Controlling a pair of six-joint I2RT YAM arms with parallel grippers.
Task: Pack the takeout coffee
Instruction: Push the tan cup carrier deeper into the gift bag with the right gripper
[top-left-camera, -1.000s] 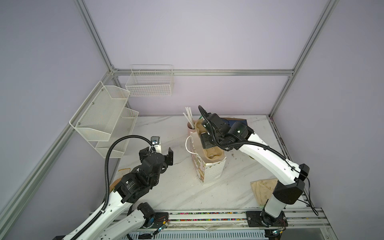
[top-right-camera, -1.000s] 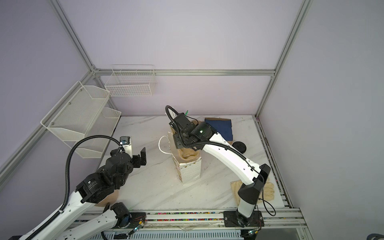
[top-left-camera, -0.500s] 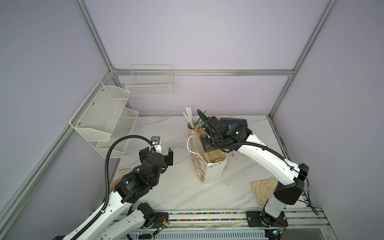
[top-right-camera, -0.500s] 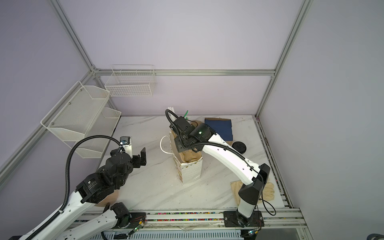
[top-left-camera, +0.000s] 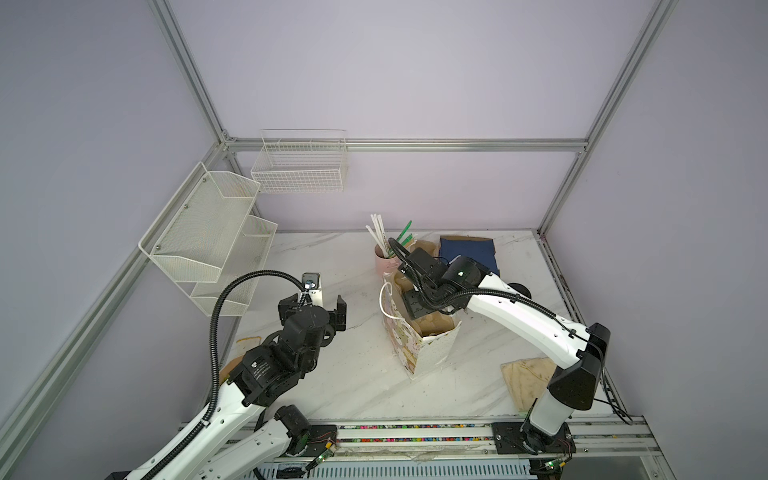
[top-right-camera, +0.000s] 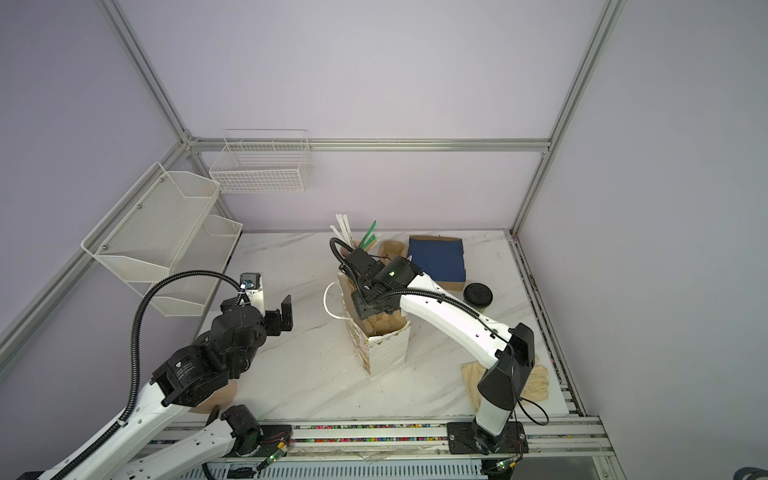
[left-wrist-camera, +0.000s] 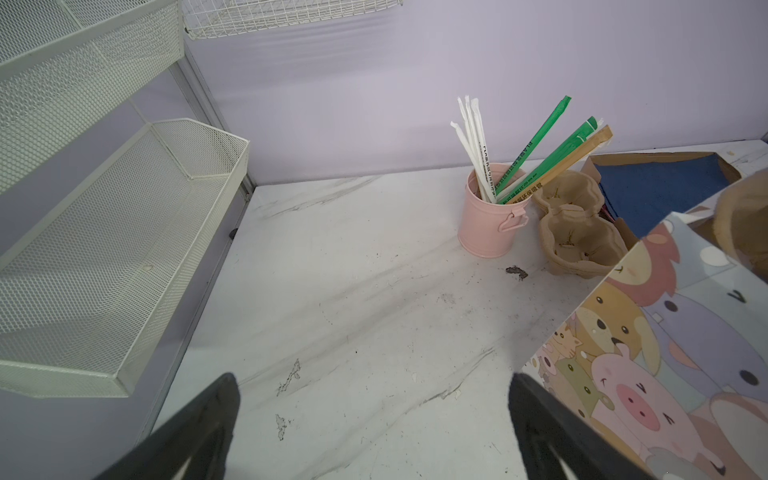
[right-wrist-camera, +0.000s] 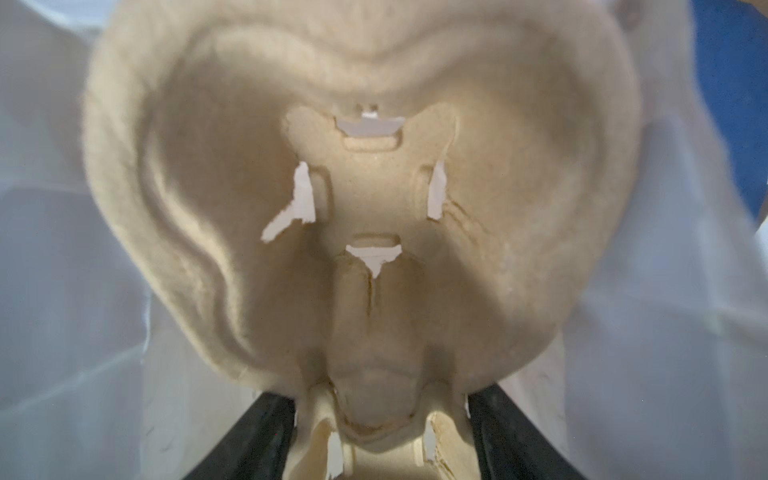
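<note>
The takeout coffee stands right of the bag. My right gripper (right-wrist-camera: 380, 411) is shut on a tan pulp cup tray (right-wrist-camera: 361, 199), its black fingers (right-wrist-camera: 266, 436) pressing on either side of the tray's narrow middle. In both top views this gripper (top-left-camera: 419, 303) (top-right-camera: 365, 305) reaches down into the mouth of the cartoon-printed paper bag (top-left-camera: 432, 353) (top-right-camera: 386, 353), with the tray (top-left-camera: 434, 326) (top-right-camera: 384, 324) partly inside. My left gripper (top-left-camera: 311, 311) (top-right-camera: 266, 316) (left-wrist-camera: 374, 415) hovers open and empty over the table, left of the bag (left-wrist-camera: 673, 353).
A pink mug with straws (left-wrist-camera: 488, 220) (top-left-camera: 382, 259) and more pulp trays (left-wrist-camera: 575, 237) stand behind the bag. A blue box (top-left-camera: 469, 253) (top-right-camera: 436, 257) and the coffee with its black round lid (top-right-camera: 478, 295) stand at the back right. Tan cloth (top-left-camera: 528, 378) lies front right. Wire shelves (top-left-camera: 208, 237) hang on the left wall.
My right gripper has moved lower with the pulp tray, deeper into the bag's mouth. The left arm has stayed still.
</note>
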